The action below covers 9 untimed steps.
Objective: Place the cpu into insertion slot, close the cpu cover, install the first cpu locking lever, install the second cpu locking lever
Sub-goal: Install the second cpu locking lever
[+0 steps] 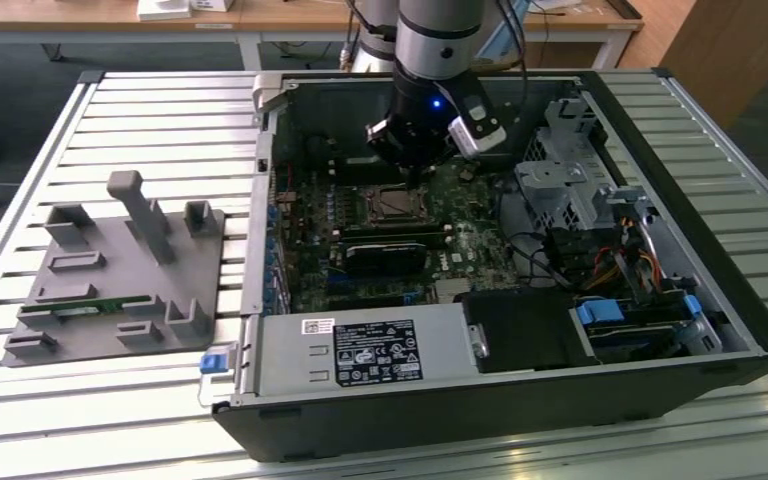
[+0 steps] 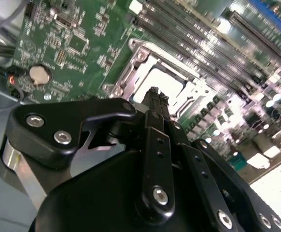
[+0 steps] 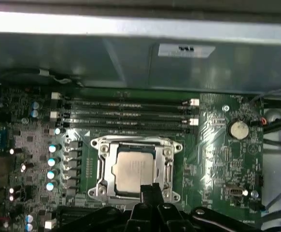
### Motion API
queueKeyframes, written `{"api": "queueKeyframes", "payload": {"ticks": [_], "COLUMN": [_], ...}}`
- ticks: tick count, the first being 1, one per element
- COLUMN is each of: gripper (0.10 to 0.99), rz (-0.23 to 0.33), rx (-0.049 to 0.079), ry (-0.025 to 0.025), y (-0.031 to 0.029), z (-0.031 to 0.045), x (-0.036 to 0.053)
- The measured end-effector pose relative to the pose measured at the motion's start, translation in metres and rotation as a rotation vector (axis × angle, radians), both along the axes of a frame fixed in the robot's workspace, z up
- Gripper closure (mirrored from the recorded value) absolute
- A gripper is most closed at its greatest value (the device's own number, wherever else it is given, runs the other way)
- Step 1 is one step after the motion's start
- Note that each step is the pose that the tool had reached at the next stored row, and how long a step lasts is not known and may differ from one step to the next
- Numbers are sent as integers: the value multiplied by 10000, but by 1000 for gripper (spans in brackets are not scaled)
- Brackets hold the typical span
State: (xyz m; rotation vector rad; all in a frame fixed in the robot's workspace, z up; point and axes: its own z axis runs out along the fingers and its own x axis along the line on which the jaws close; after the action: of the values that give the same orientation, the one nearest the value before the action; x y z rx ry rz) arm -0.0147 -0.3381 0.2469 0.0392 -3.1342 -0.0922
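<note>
The arm is reaching down into the open computer case (image 1: 518,400), which is lying on its side on a slatted worktop (image 1: 157,110), and the gripper (image 1: 418,172) is hanging just above the far edge of the insertion slot (image 1: 394,205) in the exterior view. In the first wrist view the cpu (image 3: 132,171) is sitting flat in the insertion slot, its silvery-grey top showing through the cut-out of the cpu cover (image 3: 104,162), which is lying closed down around it as a bright metal frame. The gripper's fingers (image 3: 150,193) are pressed together into one narrow black tip, holding nothing, and that tip is hovering over the near edge of the cover frame; whether it is touching the metal I cannot tell. The second wrist view is showing the same closed tip (image 2: 153,96) pointing at the socket's rim, with the cpu (image 2: 167,82) pale just beyond it. Long memory slots (image 3: 126,113) are running along one side of the socket and a row of capacitors (image 3: 51,166) is standing along another, leaving a broad area of green board open on a third side of the frame. On the exterior view's left, close beside the case, a grey fixture tray (image 1: 117,270) is resting on the worktop.
</note>
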Motion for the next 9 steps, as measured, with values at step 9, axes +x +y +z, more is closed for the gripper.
{"api": "queueKeyframes", "payload": {"ticks": [9], "gripper": [980], "rz": [-1], "rx": [0], "ry": [3], "y": [-197], "z": [-48], "x": [-3]}}
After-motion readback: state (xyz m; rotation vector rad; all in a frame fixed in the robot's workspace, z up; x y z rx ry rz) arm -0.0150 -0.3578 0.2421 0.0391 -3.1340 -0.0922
